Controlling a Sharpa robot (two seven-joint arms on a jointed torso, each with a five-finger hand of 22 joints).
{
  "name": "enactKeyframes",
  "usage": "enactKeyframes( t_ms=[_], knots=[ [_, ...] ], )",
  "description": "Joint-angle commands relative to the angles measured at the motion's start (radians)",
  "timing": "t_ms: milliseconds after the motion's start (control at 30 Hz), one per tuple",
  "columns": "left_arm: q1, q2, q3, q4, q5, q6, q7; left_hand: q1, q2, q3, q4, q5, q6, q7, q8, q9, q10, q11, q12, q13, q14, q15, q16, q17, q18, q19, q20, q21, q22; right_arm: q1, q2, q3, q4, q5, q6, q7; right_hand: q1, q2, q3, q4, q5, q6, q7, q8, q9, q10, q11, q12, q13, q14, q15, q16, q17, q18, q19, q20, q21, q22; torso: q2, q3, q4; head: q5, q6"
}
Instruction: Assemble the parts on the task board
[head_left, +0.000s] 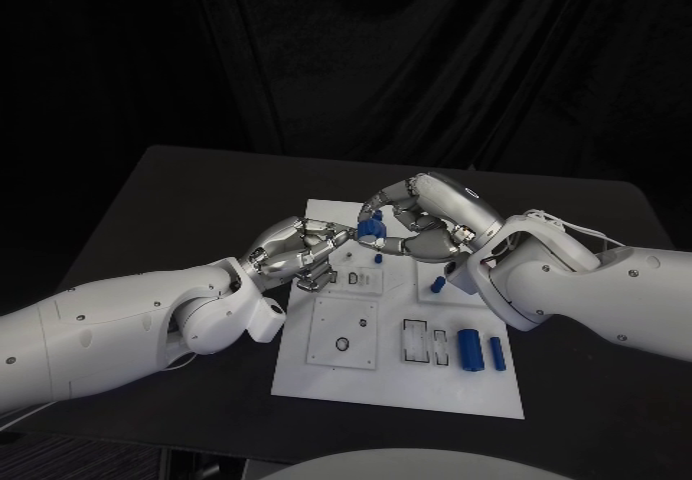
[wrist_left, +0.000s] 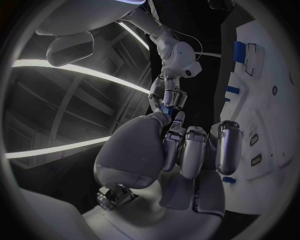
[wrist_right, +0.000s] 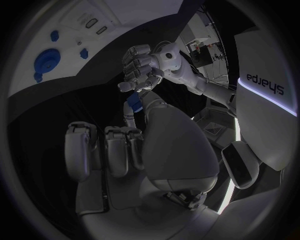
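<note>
Head view showed both hands meeting above the far end of the white board (head_left: 433, 385). The right hand (head_left: 426, 222) pinched a small blue part (head_left: 371, 228) between thumb and a fingertip, its other fingers curled in. The left hand (head_left: 296, 250) had its fingers curled, their tips just beside that part; whether they touched it could not be told. Two blue cylinders (head_left: 482, 349) lay near the board's right edge.
</note>
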Motion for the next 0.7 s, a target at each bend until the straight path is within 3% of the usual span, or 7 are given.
enactKeyframes(
  t_ms=[33, 700],
  knots=[
    [-0.002, 0.0, 0.001, 0.002, -0.003, 0.026, 0.03, -0.007, -0.005, 0.001, -0.007, 0.0, -0.003, -0.001, -0.005, -0.001, 0.104, -0.01, 0.002, 0.262, 0.104, -0.008, 0.002, 0.263, -0.017, 0.008, 0.0, 0.006, 0.11, -0.003, -0.001, 0.0, -0.002, 0.0, 0.034, -0.036, 0.008, 0.002, 0.004, 0.003, 0.005, 0.022, -0.027, 0.003, 0.031, 0.106, -0.001, 0.003, 0.263, 0.102, -0.004, 0.003, 0.263, -0.013, 0.049, -0.006, -0.008, 0.229, 0.0, -0.0001, 0.0002, 0.0, -0.001],
    [-0.003, -0.008, 0.001, -0.002, -0.003, 0.032, 0.044, -0.011, -0.003, 0.0, -0.004, -0.001, 0.006, 0.0, -0.001, 0.001, 0.104, -0.01, 0.002, 0.262, 0.104, -0.01, 0.002, 0.263, -0.016, 0.005, -0.002, 0.005, 0.108, -0.009, -0.009, 0.0, -0.015, 0.0, 0.056, -0.062, 0.015, 0.003, 0.006, 0.002, 0.015, 0.022, -0.025, 0.002, 0.029, 0.106, 0.001, 0.003, 0.263, 0.102, -0.002, 0.003, 0.263, -0.012, 0.047, -0.004, -0.012, 0.228, -0.001, 0.0003, 0.0003, 0.001, -0.007]
  ],
)
